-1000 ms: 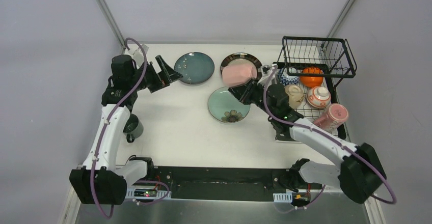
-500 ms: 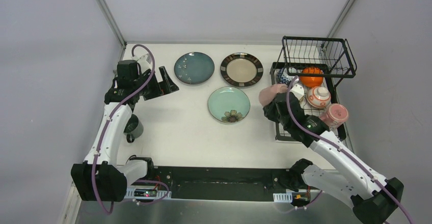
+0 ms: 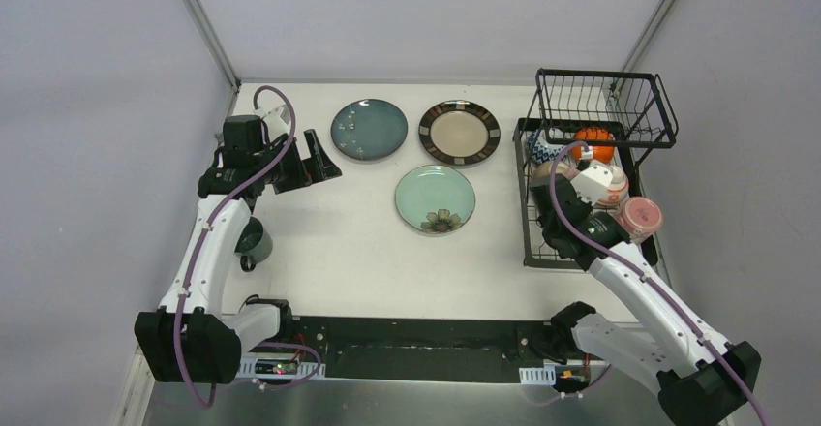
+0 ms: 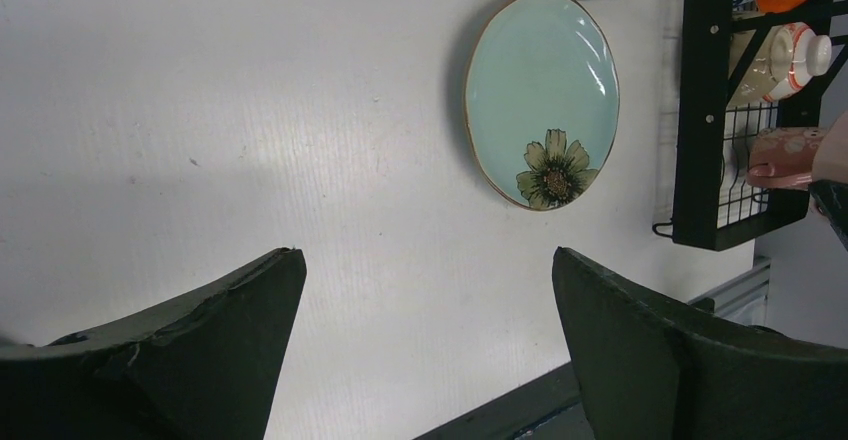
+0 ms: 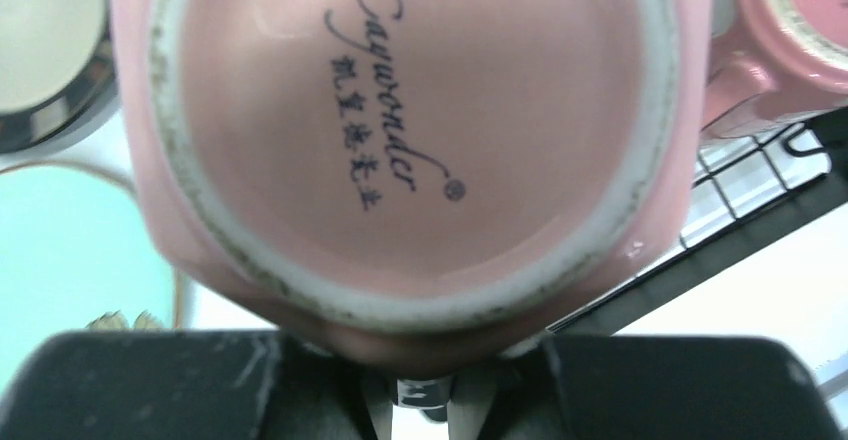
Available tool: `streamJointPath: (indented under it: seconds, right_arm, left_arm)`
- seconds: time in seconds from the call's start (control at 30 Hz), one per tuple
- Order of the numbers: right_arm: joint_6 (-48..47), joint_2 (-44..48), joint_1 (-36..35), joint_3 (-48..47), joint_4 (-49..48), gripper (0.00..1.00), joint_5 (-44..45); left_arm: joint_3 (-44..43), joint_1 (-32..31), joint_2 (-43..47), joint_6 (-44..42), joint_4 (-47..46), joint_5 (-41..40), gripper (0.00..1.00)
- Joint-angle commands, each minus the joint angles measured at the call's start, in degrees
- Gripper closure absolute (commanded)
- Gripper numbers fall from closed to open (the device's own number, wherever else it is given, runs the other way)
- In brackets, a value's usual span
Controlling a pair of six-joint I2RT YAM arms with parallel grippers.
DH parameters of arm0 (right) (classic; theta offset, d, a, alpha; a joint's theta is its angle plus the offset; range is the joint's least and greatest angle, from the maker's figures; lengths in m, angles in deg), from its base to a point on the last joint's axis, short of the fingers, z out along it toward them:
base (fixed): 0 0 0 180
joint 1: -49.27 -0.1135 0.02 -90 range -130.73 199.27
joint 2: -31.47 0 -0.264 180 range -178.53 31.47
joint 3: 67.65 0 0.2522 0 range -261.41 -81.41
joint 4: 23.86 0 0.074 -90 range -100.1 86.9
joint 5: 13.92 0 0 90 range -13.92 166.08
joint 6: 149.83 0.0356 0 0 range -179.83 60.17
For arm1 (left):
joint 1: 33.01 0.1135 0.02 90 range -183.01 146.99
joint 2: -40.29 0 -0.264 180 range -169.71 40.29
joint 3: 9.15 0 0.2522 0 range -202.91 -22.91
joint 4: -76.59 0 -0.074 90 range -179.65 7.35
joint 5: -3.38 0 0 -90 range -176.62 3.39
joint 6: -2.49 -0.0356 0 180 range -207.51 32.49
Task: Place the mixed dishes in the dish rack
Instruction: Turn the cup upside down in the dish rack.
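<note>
My right gripper [image 5: 420, 355] is shut on a pink cup [image 5: 410, 130], whose printed base fills the right wrist view. In the top view the gripper [image 3: 564, 215] is over the lower tray of the black dish rack [image 3: 531, 244], and the held cup is hidden under the arm. A second pink cup [image 3: 639, 219] lies in the tray with orange [image 3: 592, 143], red-patterned [image 3: 610, 186] and white [image 3: 552, 169] bowls. The teal [image 3: 369, 130], dark-rimmed beige [image 3: 459, 133] and mint flower [image 3: 435, 198] plates lie on the table. My left gripper [image 3: 318, 160] is open and empty, left of the teal plate.
The rack's raised basket tier [image 3: 605, 106] stands at the back right above the bowls. A dark green mug [image 3: 254, 242] sits by the left arm. The left wrist view shows the mint plate [image 4: 541, 100] and the rack's edge [image 4: 700, 110]. Grey walls close in on both sides.
My right arm has carried the pink cup from over the beige plate rightwards to over the rack's lower tray. The left gripper shifted slightly back to the left and then held still.
</note>
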Motion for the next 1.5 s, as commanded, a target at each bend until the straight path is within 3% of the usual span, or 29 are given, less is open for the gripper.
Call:
streamJointPath:
  seconds: [0.0, 0.4, 0.8, 1.1, 1.27, 1.47]
  right_arm:
    - [-4.58, 0.88, 6.53, 2.46, -8.67, 1.00, 2.91]
    - [-5.53, -3.89, 17.39, 12.10, -27.69, 1.00, -4.67]
    - [-8.30, -6.98, 23.95, 16.72, -37.58, 1.00, -10.34]
    - [-7.00, -10.95, 26.46, 15.41, -37.53, 0.99, -9.45]
    - [-3.57, -12.74, 27.52, 14.53, -35.03, 0.75, -9.03]
    - [-2.34, -14.18, 28.62, 13.48, -33.58, 0.65, -10.07]
  left_arm:
    - [-1.73, -0.37, 0.45, -1.36, -0.40, 2.26, 0.01]
    - [-1.12, -0.81, 1.09, -1.82, -0.75, 2.43, 0.01]
    - [-0.91, -1.07, 1.41, -1.67, -0.71, 1.63, 0.01]
    - [-1.71, -0.98, 1.61, -1.79, 1.58, -4.22, 0.01]
    - [-1.73, -0.94, 1.81, -1.88, 1.72, -4.59, 0.01]
    - [-1.91, -0.98, 1.74, -1.96, 1.94, -5.46, 0.01]
